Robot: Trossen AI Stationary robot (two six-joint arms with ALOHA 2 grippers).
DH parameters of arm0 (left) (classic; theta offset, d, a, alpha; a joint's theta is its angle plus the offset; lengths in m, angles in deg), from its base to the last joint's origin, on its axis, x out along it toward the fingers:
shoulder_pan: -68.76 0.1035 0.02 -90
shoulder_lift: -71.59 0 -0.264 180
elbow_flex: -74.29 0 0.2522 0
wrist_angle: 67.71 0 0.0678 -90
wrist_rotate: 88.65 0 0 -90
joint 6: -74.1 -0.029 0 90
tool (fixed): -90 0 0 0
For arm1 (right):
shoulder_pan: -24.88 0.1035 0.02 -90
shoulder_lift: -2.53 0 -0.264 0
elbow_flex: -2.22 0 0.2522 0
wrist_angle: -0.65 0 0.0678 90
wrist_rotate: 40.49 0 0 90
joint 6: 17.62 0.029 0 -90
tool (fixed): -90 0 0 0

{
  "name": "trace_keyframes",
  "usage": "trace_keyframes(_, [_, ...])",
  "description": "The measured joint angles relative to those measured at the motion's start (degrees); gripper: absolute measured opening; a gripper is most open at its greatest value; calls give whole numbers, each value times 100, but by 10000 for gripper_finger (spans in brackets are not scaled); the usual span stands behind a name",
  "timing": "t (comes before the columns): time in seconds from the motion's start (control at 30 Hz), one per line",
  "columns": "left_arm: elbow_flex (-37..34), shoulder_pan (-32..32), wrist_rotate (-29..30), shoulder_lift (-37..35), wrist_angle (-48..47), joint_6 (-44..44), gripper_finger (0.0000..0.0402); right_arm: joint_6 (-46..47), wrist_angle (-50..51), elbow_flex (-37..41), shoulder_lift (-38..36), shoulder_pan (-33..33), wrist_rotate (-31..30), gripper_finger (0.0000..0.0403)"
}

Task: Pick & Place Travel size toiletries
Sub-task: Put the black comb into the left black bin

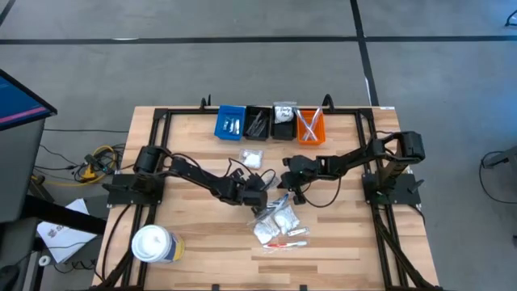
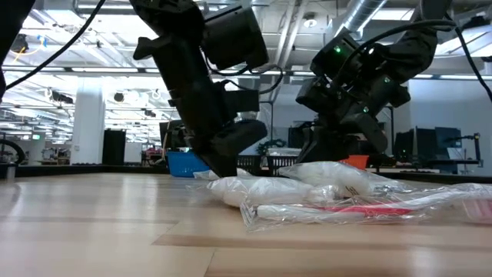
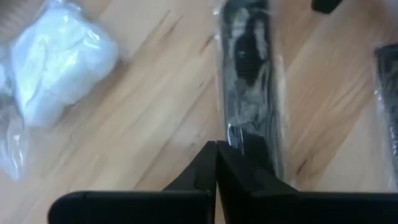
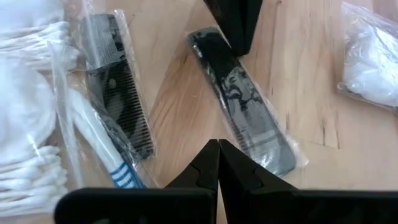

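Pretty even overhead light, soft shadows under both arms. Left wrist view is blurry up close; ceiling lights (image 2: 100, 58) glare bright behind the table (image 1: 194, 259).

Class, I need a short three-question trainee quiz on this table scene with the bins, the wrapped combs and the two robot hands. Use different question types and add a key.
1. True or false: the orange bin is empty.
2. The wrapped comb between the two hands lies: A) in the blue bin B) flat on the table C) on the white tub.
3. Fill in: the fingers of the left hand and the right hand are both ____.

Key: 1 false; 2 B; 3 shut.
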Motion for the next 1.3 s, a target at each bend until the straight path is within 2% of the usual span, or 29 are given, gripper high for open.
trace_keyframes(0.17, [-204,-95,226,-347,301,-6,1,0,75,0,0,-2,2,0])
trace_keyframes(0.33, [-597,-101,186,-579,846,-21,1,0,81,0,0,4,4,0])
trace_keyframes(0.6, [-937,-61,-372,-643,1534,-307,1,20,36,0,0,7,4,0])
trace_keyframes(1.3, [-1029,23,-539,-641,1672,-312,1,-149,-122,0,0,310,11,2])
